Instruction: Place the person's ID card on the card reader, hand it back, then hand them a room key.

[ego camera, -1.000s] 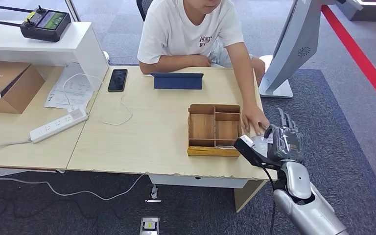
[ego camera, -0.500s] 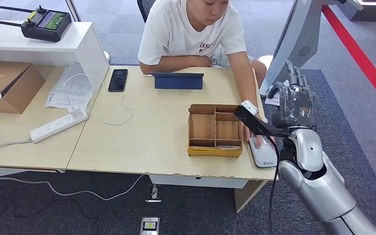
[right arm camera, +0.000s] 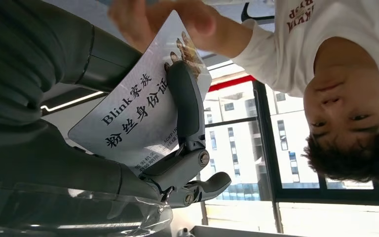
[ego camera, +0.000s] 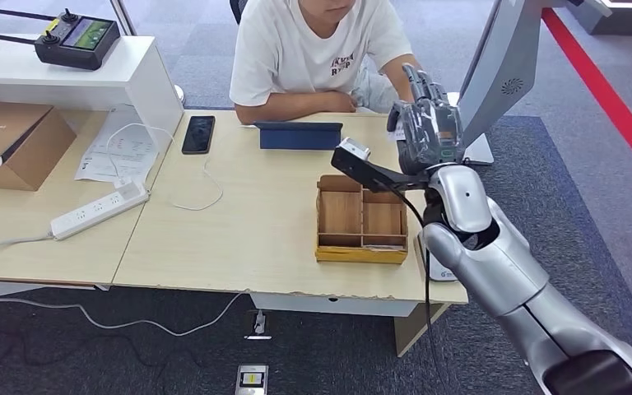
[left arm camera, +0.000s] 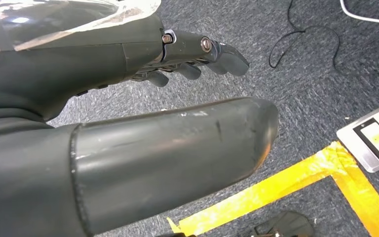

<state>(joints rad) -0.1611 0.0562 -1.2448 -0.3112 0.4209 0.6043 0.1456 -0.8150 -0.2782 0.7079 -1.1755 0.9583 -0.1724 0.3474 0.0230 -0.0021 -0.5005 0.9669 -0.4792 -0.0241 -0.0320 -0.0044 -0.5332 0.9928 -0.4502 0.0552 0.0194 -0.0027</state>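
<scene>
Robot's right hand holds the ID card up toward the seated person.

Head view: the right hand [ego camera: 428,132] is raised above the far edge of the worktop [ego camera: 239,222], at about 1 o'clock from the wooden tray [ego camera: 360,218]; the card reader [ego camera: 438,265] lies on the worktop at 4 o'clock from the tray, partly behind the arm. The person [ego camera: 321,49] sits at 12 o'clock. Right wrist view: the fingers [right arm camera: 185,106] are clamped on the ID card [right arm camera: 143,116], thumb on one face, and the person's hand [right arm camera: 177,19] is behind the card's far end. Left wrist view: the left hand [left arm camera: 128,98] hangs over the carpet [left arm camera: 306,64], fingers apart and holding nothing.
</scene>
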